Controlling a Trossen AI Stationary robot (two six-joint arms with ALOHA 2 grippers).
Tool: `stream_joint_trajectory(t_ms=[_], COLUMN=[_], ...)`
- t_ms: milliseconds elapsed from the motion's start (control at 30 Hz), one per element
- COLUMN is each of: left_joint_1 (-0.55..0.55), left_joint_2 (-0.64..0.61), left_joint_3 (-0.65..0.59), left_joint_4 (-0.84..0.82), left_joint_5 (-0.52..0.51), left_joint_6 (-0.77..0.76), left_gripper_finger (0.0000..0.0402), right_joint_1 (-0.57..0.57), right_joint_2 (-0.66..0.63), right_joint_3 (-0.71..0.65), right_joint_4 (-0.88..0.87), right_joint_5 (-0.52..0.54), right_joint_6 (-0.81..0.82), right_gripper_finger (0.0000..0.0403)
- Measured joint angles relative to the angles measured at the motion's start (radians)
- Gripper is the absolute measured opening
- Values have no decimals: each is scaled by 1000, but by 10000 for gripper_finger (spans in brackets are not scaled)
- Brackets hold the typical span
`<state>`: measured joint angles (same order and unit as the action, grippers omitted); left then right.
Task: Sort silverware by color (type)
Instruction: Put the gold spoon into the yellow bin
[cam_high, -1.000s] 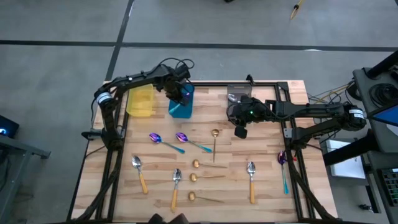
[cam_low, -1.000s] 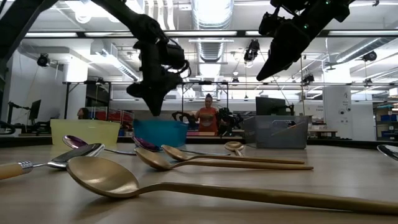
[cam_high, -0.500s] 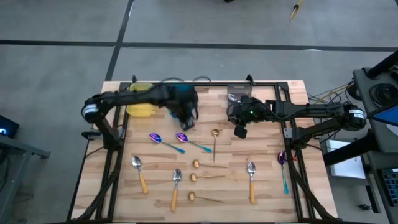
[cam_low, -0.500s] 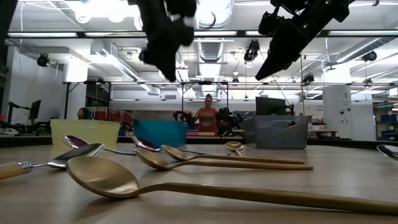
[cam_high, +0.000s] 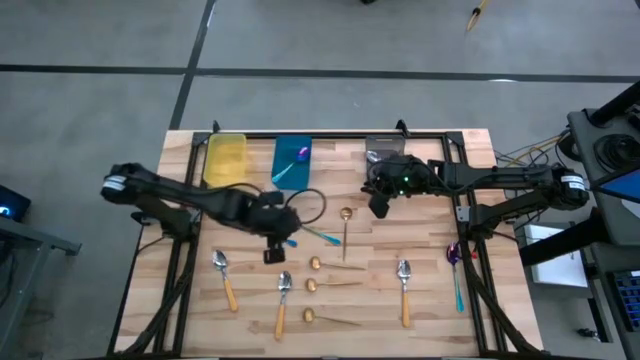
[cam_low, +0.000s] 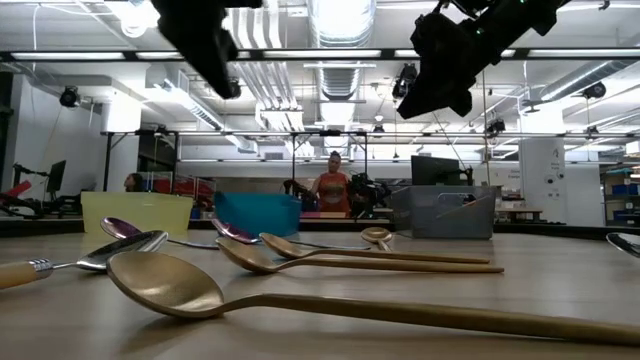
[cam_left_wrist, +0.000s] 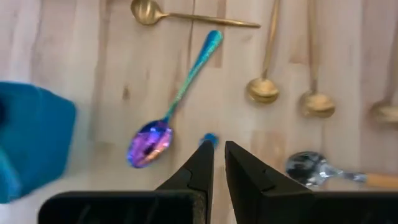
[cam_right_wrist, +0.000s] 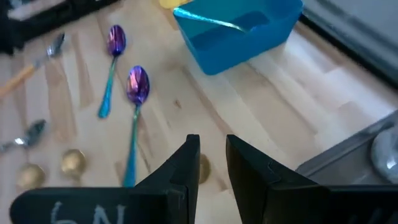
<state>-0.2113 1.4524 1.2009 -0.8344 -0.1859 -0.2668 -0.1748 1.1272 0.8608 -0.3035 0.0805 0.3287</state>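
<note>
On the pale wood-plank table, glossy spoons lie scattered: iridescent purple-teal spoon, matte gold spoons, orange-handled steel spoons. Left gripper, fingers nearly together and empty, has swung from the blue plastic bin to mid-table. Right gripper waits near the grey bin, narrowly parted, empty.

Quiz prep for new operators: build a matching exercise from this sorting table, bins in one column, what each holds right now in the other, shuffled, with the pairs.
Column one:
1. yellow bin
2. blue bin
3. grey bin

Column two:
A. a purple spoon with a teal handle
B. a silver spoon bowl, seen in the right wrist view
C. nothing visible inside from above

Pairs: 1-C, 2-A, 3-B
</note>
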Motion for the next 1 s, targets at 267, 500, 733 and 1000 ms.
stream_joint_trajectory(t_ms=[267, 500, 733, 1000], left_joint_1=[-41, -43, -43, -43], left_joint_2=[-208, -355, -445, -474], left_joint_3=[-259, -455, -582, -608], left_joint_4=[287, 511, 696, 740], left_joint_5=[-17, -18, -68, -143], left_joint_6=[-85, -92, -84, -84], left_gripper_finger=[23, 23, 23, 23], right_joint_1=[5, 41, 66, 66], right_joint_2=[35, 114, 248, 439], right_joint_3=[28, 100, 212, 352], right_joint_4=[2, -2, -55, -246], right_joint_5=[-6, -10, -45, -80], right_joint_6=[188, 195, 10, -435], right_gripper_finger=[68, 68, 68, 68])
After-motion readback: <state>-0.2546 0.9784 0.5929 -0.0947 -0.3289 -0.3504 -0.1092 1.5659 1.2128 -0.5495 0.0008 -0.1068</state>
